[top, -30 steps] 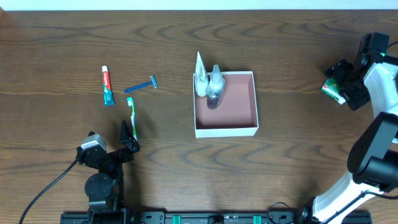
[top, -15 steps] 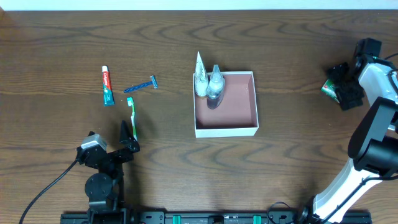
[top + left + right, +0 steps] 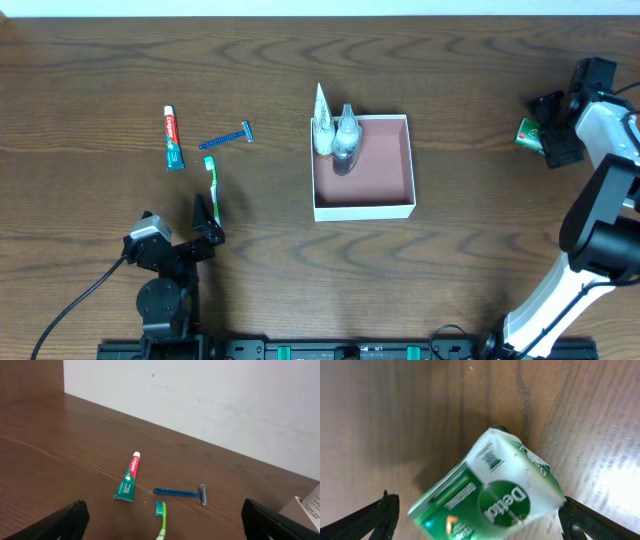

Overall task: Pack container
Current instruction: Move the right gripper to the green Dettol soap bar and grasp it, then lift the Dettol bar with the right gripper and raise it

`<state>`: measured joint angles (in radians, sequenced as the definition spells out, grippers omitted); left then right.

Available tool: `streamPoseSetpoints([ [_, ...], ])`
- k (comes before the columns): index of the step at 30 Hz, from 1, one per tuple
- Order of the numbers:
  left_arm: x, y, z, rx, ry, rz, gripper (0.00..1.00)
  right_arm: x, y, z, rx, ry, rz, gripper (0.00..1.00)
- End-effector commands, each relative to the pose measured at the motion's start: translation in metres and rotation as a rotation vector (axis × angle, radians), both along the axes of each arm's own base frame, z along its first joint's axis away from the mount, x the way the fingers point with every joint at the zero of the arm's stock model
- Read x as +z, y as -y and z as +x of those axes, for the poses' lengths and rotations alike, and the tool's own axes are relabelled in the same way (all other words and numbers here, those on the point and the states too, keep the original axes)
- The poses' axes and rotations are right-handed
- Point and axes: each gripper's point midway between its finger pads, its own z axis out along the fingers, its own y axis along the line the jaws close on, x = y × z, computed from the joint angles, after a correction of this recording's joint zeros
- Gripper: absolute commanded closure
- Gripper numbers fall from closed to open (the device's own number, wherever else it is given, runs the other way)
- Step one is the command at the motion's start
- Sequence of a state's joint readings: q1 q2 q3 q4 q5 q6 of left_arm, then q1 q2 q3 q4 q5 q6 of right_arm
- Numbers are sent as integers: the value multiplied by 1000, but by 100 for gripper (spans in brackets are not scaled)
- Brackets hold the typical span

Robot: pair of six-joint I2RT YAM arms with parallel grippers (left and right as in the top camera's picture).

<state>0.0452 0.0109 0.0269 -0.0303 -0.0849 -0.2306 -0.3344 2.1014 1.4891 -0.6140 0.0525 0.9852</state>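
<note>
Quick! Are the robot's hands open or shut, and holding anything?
Left gripper: open, holding nothing.
Right gripper: open, the green Dettol pack between its fingers, not clamped.

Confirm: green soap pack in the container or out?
Out. The soap pack sits on the table at far right, well clear of the container.

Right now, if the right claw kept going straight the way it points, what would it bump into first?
Most likely the green Dettol soap packet: it lies on the table, squarely between the open fingers of the right gripper. How near it is I cannot tell.
</note>
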Motion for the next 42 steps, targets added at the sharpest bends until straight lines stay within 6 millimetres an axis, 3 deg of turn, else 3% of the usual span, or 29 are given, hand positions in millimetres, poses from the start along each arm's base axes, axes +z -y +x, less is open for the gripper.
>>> streamPoseSetpoints([
  [1, -18, -3, -1, 14, -56, 15, 2, -27, 1, -4, -21, -42, 22, 1],
  [5, -18, -3, -1, 14, -56, 15, 2, -38, 0, -1, -16, -40, 35, 1],
  [11, -18, -3, -1, 14, -56, 15, 2, -39, -3, 2, 81, -39, 24, 1],
  [16, -18, -3, -1, 14, -56, 15, 2, -40, -27, 2, 320, -40, 87, 16],
  [22, -18, -3, -1, 14, -56, 15, 2, -46, -44, -28, 386, -157, 160, 40],
  [27, -18, -3, -1, 14, -56, 15, 2, -48, -55, -44, 471, -224, 179, 49],
  [32, -18, -3, -1, 14, -56, 15, 2, -48, -71, -65, 551, -311, 217, 47],
  [40, -18, -3, -1, 14, -56, 15, 2, -46, -89, -83, 609, -389, 262, 26],
  [42, -18, -3, -1, 14, -56, 15, 2, -45, -91, -86, 611, -400, 268, 25],
])
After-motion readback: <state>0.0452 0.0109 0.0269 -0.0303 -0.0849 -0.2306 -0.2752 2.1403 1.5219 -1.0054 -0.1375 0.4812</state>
